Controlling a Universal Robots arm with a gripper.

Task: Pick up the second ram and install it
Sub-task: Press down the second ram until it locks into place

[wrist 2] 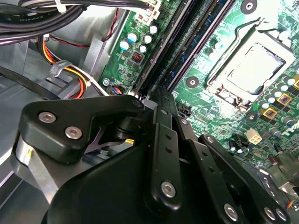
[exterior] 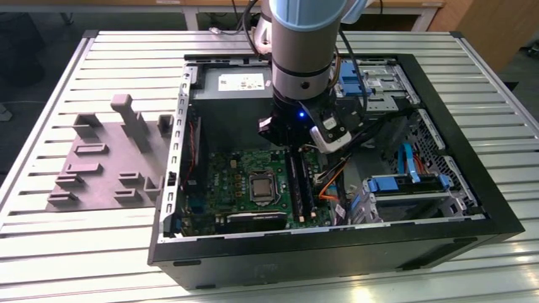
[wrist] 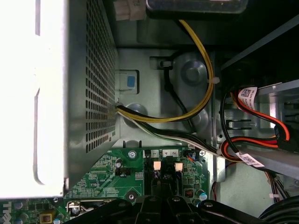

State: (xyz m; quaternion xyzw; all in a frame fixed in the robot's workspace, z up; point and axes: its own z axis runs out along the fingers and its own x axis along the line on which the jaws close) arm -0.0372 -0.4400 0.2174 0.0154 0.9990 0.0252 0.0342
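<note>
Second wrist view puts the hand (wrist 2: 161, 95) low over the green motherboard (wrist 2: 243, 28), its fingers together at the end of the long black slots (wrist 2: 187, 42), where the second ram (wrist 2: 175, 51) sits. Beyond, the grey holder (exterior: 105, 158) rests on the surface (exterior: 50, 252).

The gripper (wrist 2: 161, 100) fills the near part of the second wrist view, its black linkage arms narrowing to a tip that meets the end of the long black memory slots (wrist 2: 180, 51) on the green motherboard (wrist 2: 205, 112). Its fingers are closed. A thin dark strip lies along the slots, but whether it is the second ram is unclear. Beside the slots, on the side away from the cables, sits the silver processor socket (wrist 2: 250, 67). On the slots' other side, red, orange and yellow cables (wrist 2: 70, 74) run over the grey metal case floor (wrist 2: 28, 88).
</note>
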